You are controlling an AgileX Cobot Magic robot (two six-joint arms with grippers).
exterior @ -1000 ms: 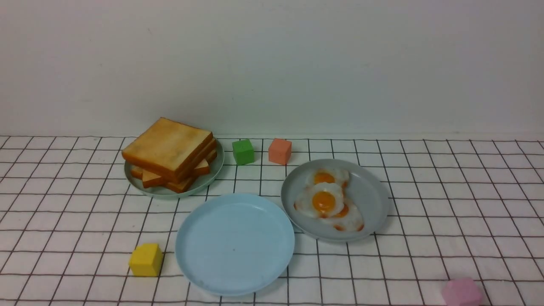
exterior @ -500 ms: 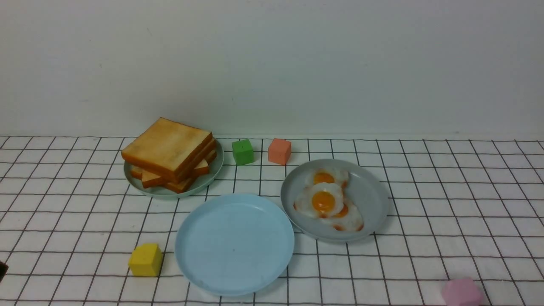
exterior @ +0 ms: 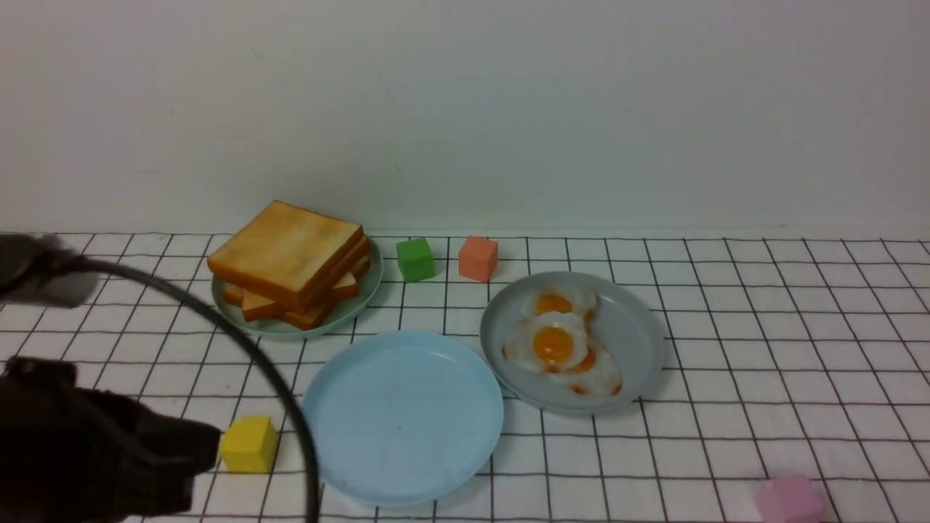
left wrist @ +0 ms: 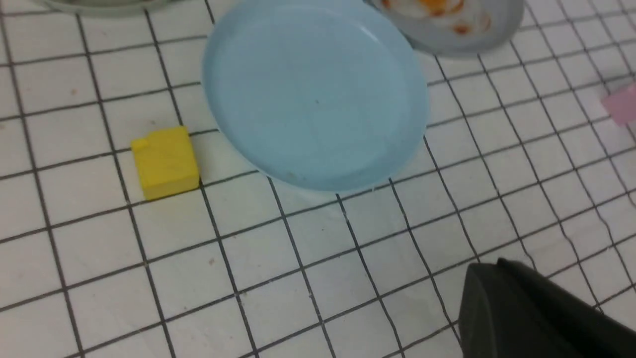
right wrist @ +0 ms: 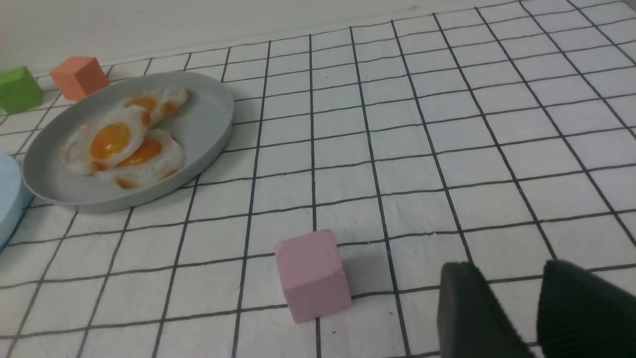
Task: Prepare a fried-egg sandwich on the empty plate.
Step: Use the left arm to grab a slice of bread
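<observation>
Two grippers sit by the near edge of the worktop. The left gripper is a dark blur at the near left corner, with its black cable arching over it. The left wrist view catches only one finger, but the gripper is clenched shut. The right gripper is by the near right corner, its fingers drawn close together with a thin strip of checked cloth showing between them, grasping nothing. The pink cube lies near it. The yellow cube is just beside the left gripper's tip.

The empty plate lies bare at the middle of the near edge, between the two cubes. Just beyond it toward the right edge, rims all but meeting, the grey-blue plate carries three overlapping fried eggs. Toward the far left, the pale green plate bears a stack of toast slices. Closest to the far edge, the green cube and the orange cube stand side by side, slightly apart.
</observation>
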